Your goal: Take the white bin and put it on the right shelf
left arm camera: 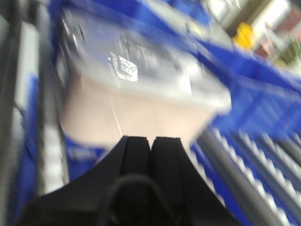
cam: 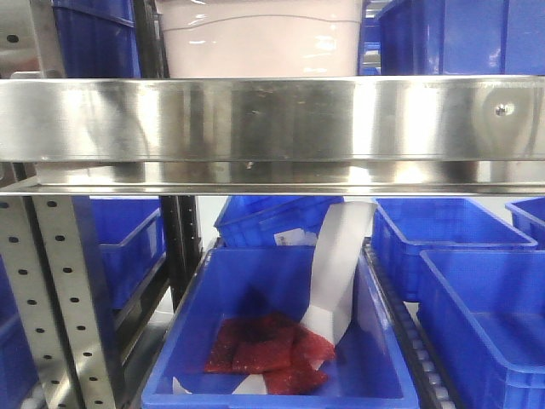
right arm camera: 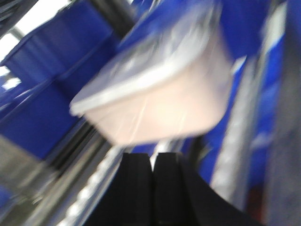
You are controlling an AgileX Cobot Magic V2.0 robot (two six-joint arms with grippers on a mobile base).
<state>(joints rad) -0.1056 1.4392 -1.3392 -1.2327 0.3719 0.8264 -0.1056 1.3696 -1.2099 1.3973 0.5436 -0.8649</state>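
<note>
The white bin (cam: 262,38) stands on the upper shelf behind the broad steel front rail (cam: 272,128), between blue crates. In the left wrist view the white bin (left arm camera: 136,94) is blurred, lid on, just beyond my left gripper (left arm camera: 151,140), whose black fingers are shut together with nothing between them. The right wrist view shows the white bin (right arm camera: 160,89) tilted in frame above rollers, a short way past my right gripper (right arm camera: 152,156), also shut and holding nothing.
Blue crates (cam: 460,34) flank the bin on the shelf. Below the rail, a blue crate (cam: 272,341) holds red packets (cam: 268,349) and a white paper strip (cam: 336,273). More blue crates (cam: 485,315) sit right. A perforated upright (cam: 60,298) stands left.
</note>
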